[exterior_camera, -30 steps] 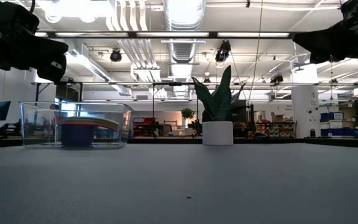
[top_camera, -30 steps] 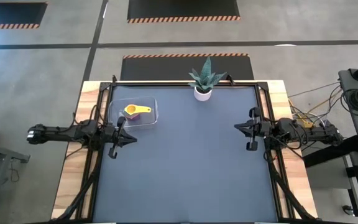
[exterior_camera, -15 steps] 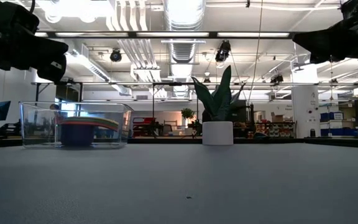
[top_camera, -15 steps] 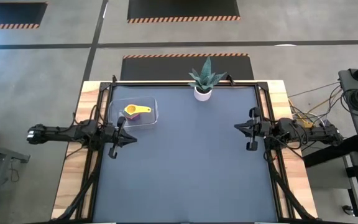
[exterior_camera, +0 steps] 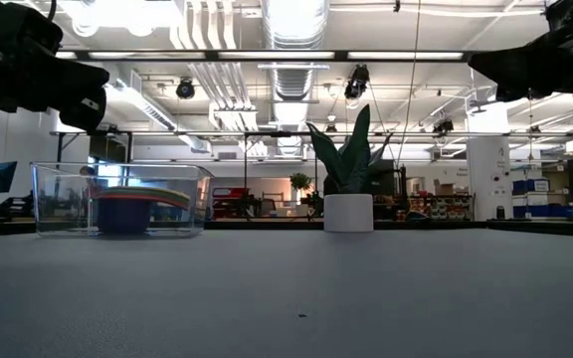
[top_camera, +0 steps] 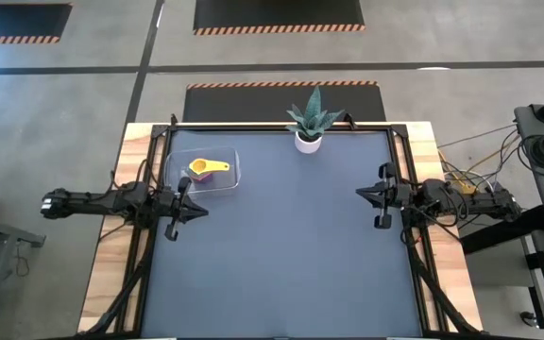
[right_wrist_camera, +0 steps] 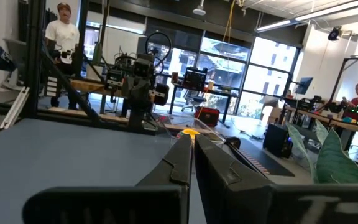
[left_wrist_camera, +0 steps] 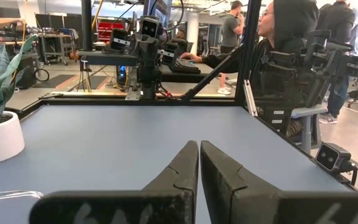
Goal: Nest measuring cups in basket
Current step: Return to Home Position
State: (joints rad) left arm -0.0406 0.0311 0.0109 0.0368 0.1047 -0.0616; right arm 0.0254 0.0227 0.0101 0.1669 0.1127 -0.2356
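Observation:
The clear basket [top_camera: 225, 176] stands on the dark mat at the far left. Inside it sits a nested stack of measuring cups [top_camera: 201, 168], yellow on top, with purple showing at its handle. The low view shows the stack [exterior_camera: 125, 207] resting on the basket floor, with red, blue and yellow rims. My left gripper [top_camera: 205, 210] hovers shut just near of the basket, pointing level toward the table's right. Its shut fingertips [left_wrist_camera: 199, 148] hold nothing. My right gripper [top_camera: 358, 194] hovers shut at the right side, pointing left, and its fingertips [right_wrist_camera: 192, 139] are also bare.
A small white pot with a spiky green plant [top_camera: 308, 123] stands at the middle of the far edge. Bare dark mat [top_camera: 291, 246] fills the space between the two arms. People [left_wrist_camera: 284, 43] sit and stand beyond the table's edges.

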